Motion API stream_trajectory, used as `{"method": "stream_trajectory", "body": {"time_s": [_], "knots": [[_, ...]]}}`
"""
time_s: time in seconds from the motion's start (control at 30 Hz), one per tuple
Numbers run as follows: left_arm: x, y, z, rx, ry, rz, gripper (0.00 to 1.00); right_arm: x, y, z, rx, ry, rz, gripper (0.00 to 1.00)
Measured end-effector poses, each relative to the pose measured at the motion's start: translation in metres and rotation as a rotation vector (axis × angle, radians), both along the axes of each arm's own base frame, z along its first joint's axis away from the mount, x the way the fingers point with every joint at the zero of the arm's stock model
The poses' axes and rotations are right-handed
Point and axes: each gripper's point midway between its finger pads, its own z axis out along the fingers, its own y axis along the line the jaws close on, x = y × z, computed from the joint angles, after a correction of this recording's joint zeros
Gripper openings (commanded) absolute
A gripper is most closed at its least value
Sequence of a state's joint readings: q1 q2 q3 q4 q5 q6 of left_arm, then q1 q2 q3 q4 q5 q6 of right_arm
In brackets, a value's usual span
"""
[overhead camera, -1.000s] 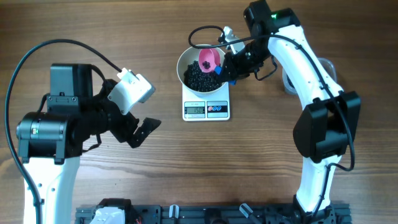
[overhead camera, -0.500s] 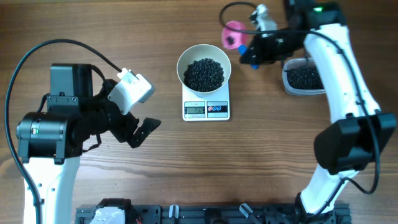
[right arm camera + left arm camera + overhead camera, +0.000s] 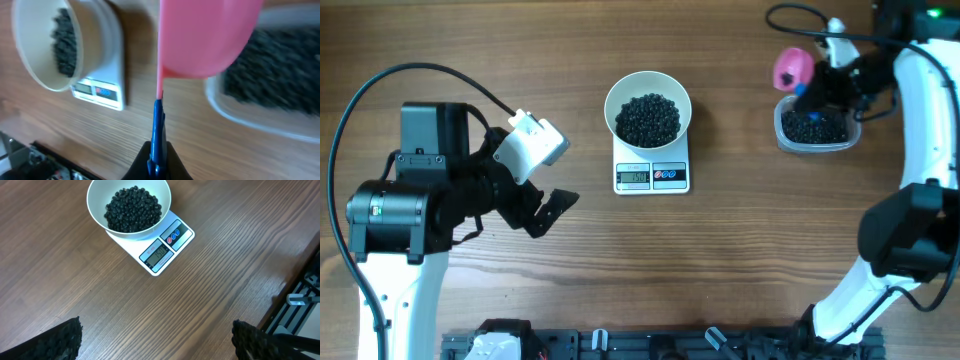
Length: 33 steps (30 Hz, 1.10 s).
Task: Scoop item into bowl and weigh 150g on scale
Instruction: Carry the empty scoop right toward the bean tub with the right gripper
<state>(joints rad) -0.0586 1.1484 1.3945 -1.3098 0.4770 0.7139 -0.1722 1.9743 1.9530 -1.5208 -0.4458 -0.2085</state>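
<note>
Left wrist shows scale (image 3: 181, 239) display (image 3: 159, 255) digits clearly.

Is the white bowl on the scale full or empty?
Partly full: black beads heap in the bowl, white wall bare above them.

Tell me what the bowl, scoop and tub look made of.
Bowl: glazed ceramic or hard plastic, can't tell which; plain opaque white, smooth, faint sheen.
Scoop: probably plastic; bright pink with a blue handle, smooth moulded shape.
Tub: likely clear plastic; the dark beans show through its rounded wall.
</note>
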Motion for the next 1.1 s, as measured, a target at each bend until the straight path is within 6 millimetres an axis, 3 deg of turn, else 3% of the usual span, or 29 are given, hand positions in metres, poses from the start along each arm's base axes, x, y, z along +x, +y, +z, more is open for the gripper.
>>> {"method": "stream_trajectory", "body": {"time_s": [0.27, 0.57, 0.83, 1.1], "knots": [[0.0, 0.0, 0.0, 0.0, 0.0, 0.0, 1.0, -0.028, -0.057, -0.011, -0.166, 0.114, -0.058, 0.04], [0.0, 0.0, 0.0, 0.0, 0.0, 0.0, 1.0, -0.035, -0.086, -0.016, -0.368, 0.165, -0.096, 0.04], [0.0, 0.0, 0.0, 0.0, 0.0, 0.0, 1.0, -0.026, -0.088, -0.017, -0.516, 0.147, -0.072, 0.04], [0.0, 0.0, 0.0, 0.0, 0.0, 0.0, 1.0, -0.02, -0.069, -0.029, -0.635, 0.14, 0.002, 0.04]]}}
